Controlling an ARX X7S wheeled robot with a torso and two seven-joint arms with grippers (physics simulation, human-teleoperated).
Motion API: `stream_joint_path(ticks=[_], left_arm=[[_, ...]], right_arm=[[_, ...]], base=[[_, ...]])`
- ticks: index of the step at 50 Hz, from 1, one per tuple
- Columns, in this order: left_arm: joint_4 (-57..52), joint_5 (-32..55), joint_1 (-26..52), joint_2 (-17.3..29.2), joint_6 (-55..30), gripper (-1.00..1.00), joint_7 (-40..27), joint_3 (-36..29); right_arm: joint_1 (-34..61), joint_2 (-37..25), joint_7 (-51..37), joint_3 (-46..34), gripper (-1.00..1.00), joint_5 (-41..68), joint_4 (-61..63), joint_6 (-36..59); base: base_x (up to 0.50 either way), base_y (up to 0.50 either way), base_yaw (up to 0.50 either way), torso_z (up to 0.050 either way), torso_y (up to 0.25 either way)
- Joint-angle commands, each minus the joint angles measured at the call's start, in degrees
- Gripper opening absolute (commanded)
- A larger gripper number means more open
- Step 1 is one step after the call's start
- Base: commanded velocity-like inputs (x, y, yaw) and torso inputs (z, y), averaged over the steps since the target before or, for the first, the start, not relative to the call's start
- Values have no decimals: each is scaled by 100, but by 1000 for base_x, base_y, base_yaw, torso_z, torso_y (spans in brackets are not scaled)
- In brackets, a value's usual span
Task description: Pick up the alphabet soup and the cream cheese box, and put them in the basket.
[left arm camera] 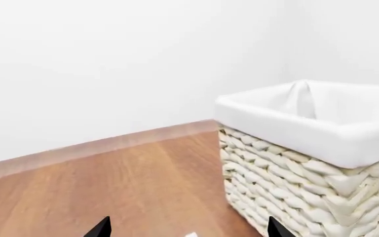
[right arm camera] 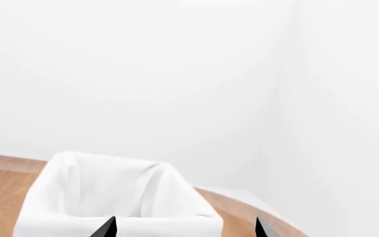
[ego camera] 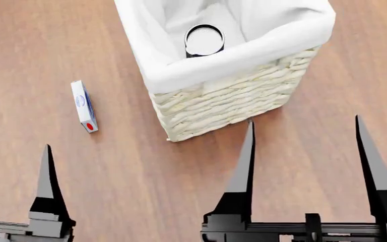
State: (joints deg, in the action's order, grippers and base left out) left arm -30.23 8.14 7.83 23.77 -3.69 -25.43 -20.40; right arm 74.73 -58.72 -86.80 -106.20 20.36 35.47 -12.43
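- Basket (ego camera: 234, 96): cream wicker, white lining, upright on the wooden floor.
- Alphabet soup (ego camera: 204, 40): can upright inside basket, white top showing.
- Cream cheese box (ego camera: 84, 106): white-blue, red-spotted end, lying apart from basket.

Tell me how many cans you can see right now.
1. A can stands upright inside the basket, only its white top and black rim showing, so its label can't be read. Others could be hidden deeper in the basket.

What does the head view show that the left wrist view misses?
Head view only: the alphabet soup standing inside the basket, the whole cream cheese box on the floor outside it, and the right claw, open. Left wrist view only: the white wall and its baseboard. Both: the basket and the open left claw.
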Motion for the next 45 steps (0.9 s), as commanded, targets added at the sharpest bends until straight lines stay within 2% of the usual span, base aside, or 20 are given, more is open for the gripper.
stream_joint_path(ticks=[1,8,16,20,33,40,45], left_arm=[[1201,338,1192,-321,-112,100,437,-76],[2943,539,2224,-739,150,100,826,-61],[4497,798,3018,-1136,309,100,1242,-56],[5443,754,3362,-1343,663,100,1422,-86],[6394,847,3592,-1481,1028,100,1545,3],[8137,963,4030,-1816,1943,100,1847,182],[8761,948,4223,-1923,2261,100,1927,193]], right_arm=[[-326,-19,-9,115,100,-93,-118,-128],[-482,34,22,147,100,-101,-158,-119],[-599,86,73,213,100,-106,-198,-99],[-632,83,100,251,100,-81,-200,-66],[-756,198,211,345,100,-29,-303,-28],[-837,168,220,385,100,-20,-288,-39],[-860,175,253,420,100,-5,-285,-5]], base=[[0,0,0,0,0],[0,0,0,0,0],[0,0,0,0,0],[0,0,0,0,0],[0,0,0,0,0],[0,0,0,0,0],[0,0,0,0,0]])
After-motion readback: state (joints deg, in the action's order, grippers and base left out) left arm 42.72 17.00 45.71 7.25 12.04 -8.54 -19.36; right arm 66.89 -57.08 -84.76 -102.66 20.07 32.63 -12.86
